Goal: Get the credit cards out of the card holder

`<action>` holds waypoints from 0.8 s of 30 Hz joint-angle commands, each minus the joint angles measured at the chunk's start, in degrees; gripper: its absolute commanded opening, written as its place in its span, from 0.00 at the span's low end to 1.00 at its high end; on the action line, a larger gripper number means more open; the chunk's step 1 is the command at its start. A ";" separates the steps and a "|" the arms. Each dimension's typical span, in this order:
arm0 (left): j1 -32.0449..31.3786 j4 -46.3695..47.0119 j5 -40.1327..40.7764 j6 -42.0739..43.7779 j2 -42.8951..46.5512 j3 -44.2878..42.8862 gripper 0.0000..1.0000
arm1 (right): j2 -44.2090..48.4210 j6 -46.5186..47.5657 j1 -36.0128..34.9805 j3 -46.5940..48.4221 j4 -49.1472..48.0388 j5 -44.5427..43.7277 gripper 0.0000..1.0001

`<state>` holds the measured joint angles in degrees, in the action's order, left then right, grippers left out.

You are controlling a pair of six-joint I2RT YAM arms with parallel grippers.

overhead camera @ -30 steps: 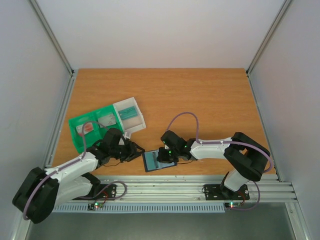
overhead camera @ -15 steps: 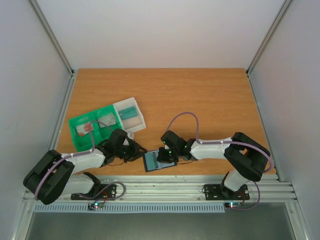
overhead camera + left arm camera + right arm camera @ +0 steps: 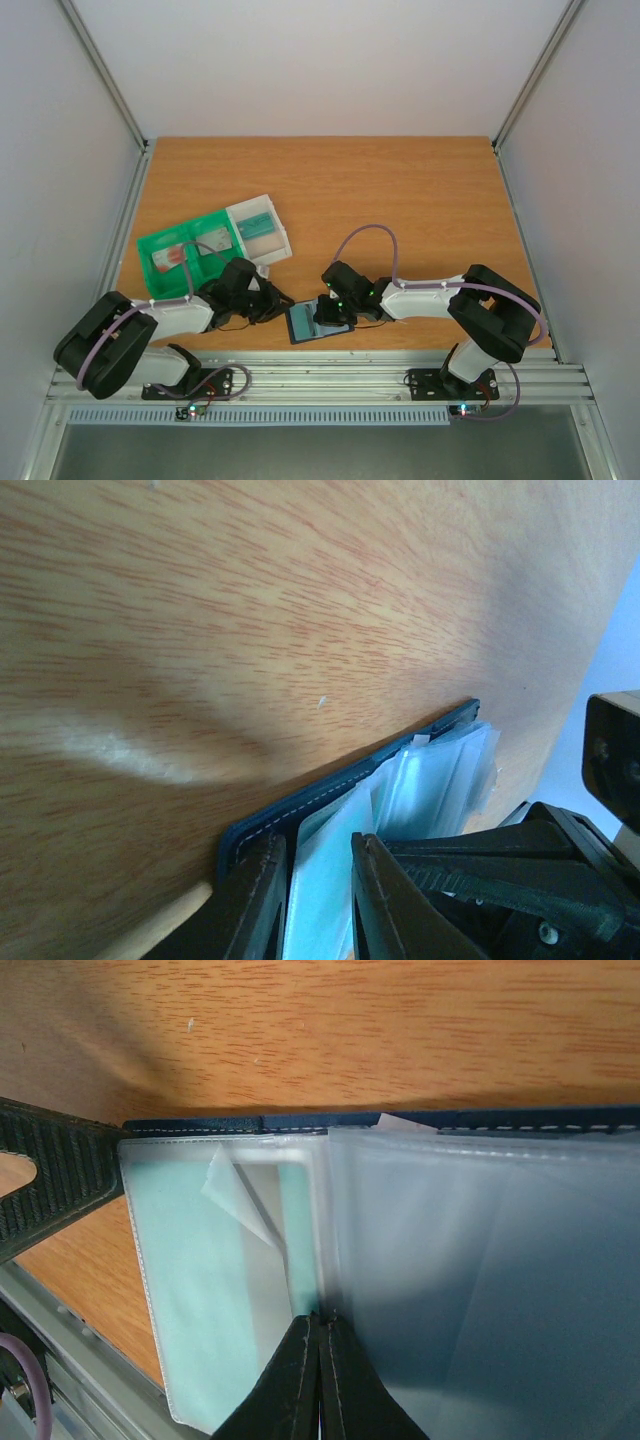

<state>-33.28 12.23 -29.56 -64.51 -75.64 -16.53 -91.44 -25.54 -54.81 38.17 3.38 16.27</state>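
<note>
The dark navy card holder (image 3: 303,326) lies open on the table near the front edge, its clear sleeves up. A teal credit card (image 3: 185,1290) sits inside the left sleeve. My right gripper (image 3: 327,316) is shut, and its tips (image 3: 322,1318) press on the seam between two sleeves. My left gripper (image 3: 282,300) is at the holder's left edge. In the left wrist view it (image 3: 316,842) is narrowly open, with the pale teal sleeve (image 3: 320,900) between the jaws and the navy cover (image 3: 330,795) just beyond. One left finger (image 3: 50,1175) shows in the right wrist view.
A green bin (image 3: 150,280) stands at the left and holds a pale card with a red mark (image 3: 172,257). A white bin (image 3: 283,240) beside it holds a teal card (image 3: 258,228). The table's front rail runs just below the holder.
My left gripper has moved down at the holder's left edge. The right gripper and the holder have not moved.
</note>
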 commanded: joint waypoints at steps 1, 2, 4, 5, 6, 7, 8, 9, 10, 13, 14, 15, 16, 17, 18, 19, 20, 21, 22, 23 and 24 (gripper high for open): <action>-0.64 4.48 0.03 -0.33 0.24 0.19 0.18 | 0.14 -0.05 0.14 -1.26 2.61 -1.86 0.01; -0.67 4.47 -0.01 -0.43 0.56 0.11 0.17 | 0.19 -0.10 0.14 -1.26 2.60 -1.86 0.01; -0.88 4.21 -0.19 -0.65 1.33 -0.06 0.15 | 0.15 -0.11 0.14 -1.30 2.55 -1.77 0.01; -1.07 3.72 -0.08 -0.82 1.81 -0.26 0.14 | 0.21 -0.12 0.14 -1.26 2.52 -1.77 0.01; -1.27 3.14 0.08 -0.86 2.36 -0.58 0.14 | 0.24 -0.01 0.14 -1.26 2.51 -1.79 0.01; -1.61 2.21 0.26 -0.81 2.96 -0.93 0.14 | 0.27 -0.04 0.18 -1.26 2.43 -1.71 0.01; -2.09 1.47 0.41 -0.59 3.48 -1.44 0.13 | 0.31 -0.03 0.14 -1.33 2.24 -1.54 0.01; -2.42 0.60 0.54 -0.43 3.96 -1.93 0.12 | 0.38 0.00 0.14 -1.45 1.87 -1.30 0.01; -2.76 -0.02 0.62 -0.23 4.38 -2.38 0.09 | 0.54 -0.05 0.14 -1.73 0.96 -0.69 0.01; -3.24 -2.49 0.52 0.41 5.53 -3.79 0.01 | 0.53 -0.41 0.14 -2.77 -4.64 2.84 0.05; -3.25 -3.88 0.81 0.79 6.03 -4.30 0.00 | 0.48 -0.65 0.09 -2.90 -6.47 3.65 0.06; -3.24 -5.80 1.27 1.56 6.60 -4.94 0.00 | 0.51 -0.79 0.11 -2.99 -7.20 4.18 0.06; -3.28 -7.88 1.78 2.19 7.12 -5.76 0.01 | 0.54 -0.90 0.06 -3.01 -7.77 4.62 0.07; -3.26 -10.11 2.23 3.24 7.57 -6.51 0.00 | 0.63 -0.99 0.07 -3.09 -8.33 5.06 0.08; -3.28 -12.69 2.69 4.10 7.89 -7.44 0.00 | 0.69 -0.94 0.05 -3.10 -8.57 5.48 0.08; -3.24 -14.97 3.01 5.40 8.11 -8.23 0.00 | 0.65 -0.95 0.07 -3.03 -8.64 5.79 0.09; -3.26 -16.36 3.07 6.03 8.21 -8.81 0.00 | 0.65 -0.96 0.05 -3.02 -8.71 5.96 0.10; -3.22 -17.04 3.01 6.56 8.22 -9.20 0.00 | 0.65 -1.08 0.07 -2.96 -8.74 6.05 0.10; -3.25 -17.64 3.06 6.91 8.18 -9.48 0.00 | 0.85 -1.12 0.06 -3.01 -8.79 6.23 0.11; -3.26 -18.33 3.21 7.09 8.04 -9.87 0.00 | 1.03 -1.17 0.05 -2.97 -8.83 6.37 0.12; -3.28 -19.09 3.32 7.45 7.86 -10.23 0.00 | 1.36 -1.10 0.05 -2.93 -8.56 6.34 0.13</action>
<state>-36.36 -2.70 -27.42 -60.38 -68.49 -24.21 -91.11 -26.15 -54.70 35.75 -3.84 21.23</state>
